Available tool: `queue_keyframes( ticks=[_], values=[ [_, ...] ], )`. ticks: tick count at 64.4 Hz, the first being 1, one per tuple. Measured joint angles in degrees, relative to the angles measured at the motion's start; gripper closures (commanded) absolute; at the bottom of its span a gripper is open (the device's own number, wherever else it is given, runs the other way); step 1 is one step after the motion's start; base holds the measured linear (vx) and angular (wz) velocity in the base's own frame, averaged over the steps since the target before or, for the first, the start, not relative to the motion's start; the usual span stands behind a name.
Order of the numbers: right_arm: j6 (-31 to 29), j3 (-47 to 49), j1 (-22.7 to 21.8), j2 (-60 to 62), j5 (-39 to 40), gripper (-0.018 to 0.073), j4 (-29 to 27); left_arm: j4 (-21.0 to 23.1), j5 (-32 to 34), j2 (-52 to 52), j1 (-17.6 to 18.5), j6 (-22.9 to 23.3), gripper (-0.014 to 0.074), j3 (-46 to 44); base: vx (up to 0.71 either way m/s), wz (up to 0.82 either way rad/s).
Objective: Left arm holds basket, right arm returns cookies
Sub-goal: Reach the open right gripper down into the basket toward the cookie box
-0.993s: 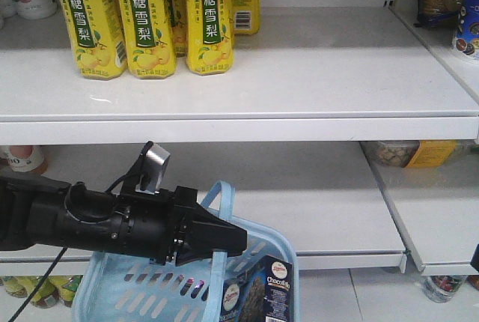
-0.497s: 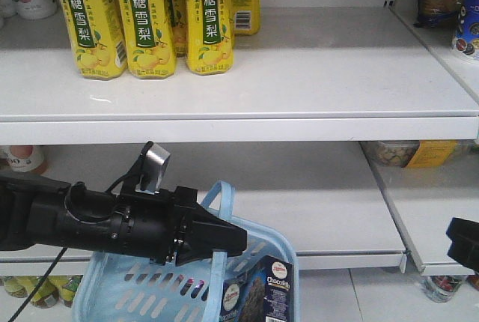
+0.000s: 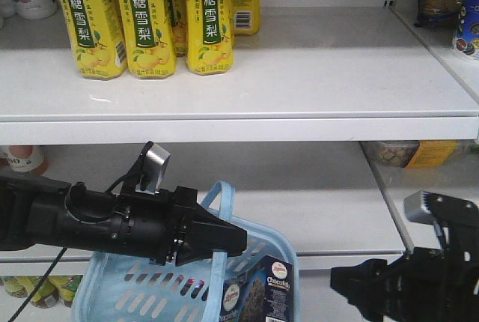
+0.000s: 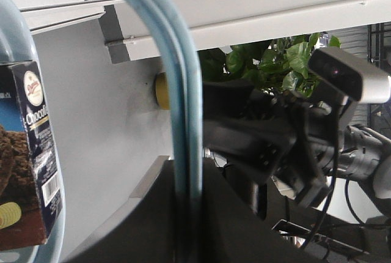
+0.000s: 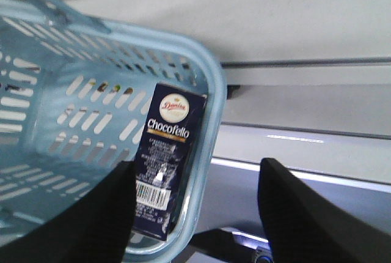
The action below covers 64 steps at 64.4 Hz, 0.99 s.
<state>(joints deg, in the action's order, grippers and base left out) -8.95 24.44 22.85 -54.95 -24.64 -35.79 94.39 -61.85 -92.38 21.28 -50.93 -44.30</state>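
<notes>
Basket [image 3: 127, 292] and left gripper [image 3: 228, 243] are meeting in the front view; the gripper, at the end of the left arm [image 3: 90, 221], is clamping its jaws together on the basket's curved handle [image 3: 223, 191], which is looping over the gripper tip; the cookies [image 3: 269, 296] are standing upright inside the basket, below that tip and slightly to its right; the right arm [image 3: 419, 284] is reaching in low and well to the right of the left gripper, apart from the basket; yellow bottles [image 3: 142, 19] are standing on a shelf [image 3: 314, 75] high above both arms.

Seen from the left wrist, the handle [image 4: 180, 92] is rising straight out of the left gripper's dark fingers [image 4: 244, 238]; the cookies [image 4: 27, 153] are showing at one side of the handle, beyond the gripper; the right arm [image 4: 269, 147] is hanging on the other side, in front of a green plant [image 4: 275, 61].

Seen from the right wrist, the right gripper [image 5: 195, 177] is holding its fingers [image 5: 299, 214] wide apart with nothing between them; the cookies [image 5: 165, 159] are leaning against the basket's corner wall [image 5: 208, 73] just ahead of the gap between the fingers, barcode end nearest, not touching either finger.
</notes>
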Motion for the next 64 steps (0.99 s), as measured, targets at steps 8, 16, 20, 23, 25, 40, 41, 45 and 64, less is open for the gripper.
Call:
queue_keyframes(
  ticks=[8,16,20,23,25,40,41,45,64],
  values=[
    [1.67,0.07,3.57,-4.46,1.82,0.012,-4.06,0.0,0.0,0.0,0.0,0.0,0.0603,0.0,0.0,0.0],
    [2.29,0.11,6.52,-9.49,2.73,0.012,-10.8,0.0,0.0,0.0,0.0,0.0,0.0603,0.0,0.0,0.0],
    [1.33,0.26,8.67,-12.28,2.86,0.012,-12.92,0.0,0.0,0.0,0.0,0.0,0.0603,0.0,0.0,0.0],
    [-0.1,0.69,9.95,-13.86,2.86,0.012,-13.5,0.0,0.0,0.0,0.0,0.0,0.0603,0.0,0.0,0.0],
    [-0.88,1.09,10.75,-14.83,2.86,0.012,-13.94,0.0,0.0,0.0,0.0,0.0,0.0603,0.0,0.0,0.0],
    [-2.9,4.68,12.69,-19.52,2.88,0.012,-14.24,0.0,0.0,0.0,0.0,0.0,0.0603,0.0,0.0,0.0],
    [-2.9,4.76,12.69,-19.52,2.93,0.012,-14.15,0.0,0.0,0.0,0.0,0.0,0.0603,0.0,0.0,0.0],
    [-2.9,4.83,12.69,-19.9,2.99,0.012,-13.91,0.0,0.0,0.0,0.0,0.0,0.0603,0.0,0.0,0.0],
    [-2.96,4.86,12.69,-23.09,7.03,0.0111,-13.14,0.0,0.0,0.0,0.0,0.0,0.0603,0.0,0.0,0.0]
  ],
)
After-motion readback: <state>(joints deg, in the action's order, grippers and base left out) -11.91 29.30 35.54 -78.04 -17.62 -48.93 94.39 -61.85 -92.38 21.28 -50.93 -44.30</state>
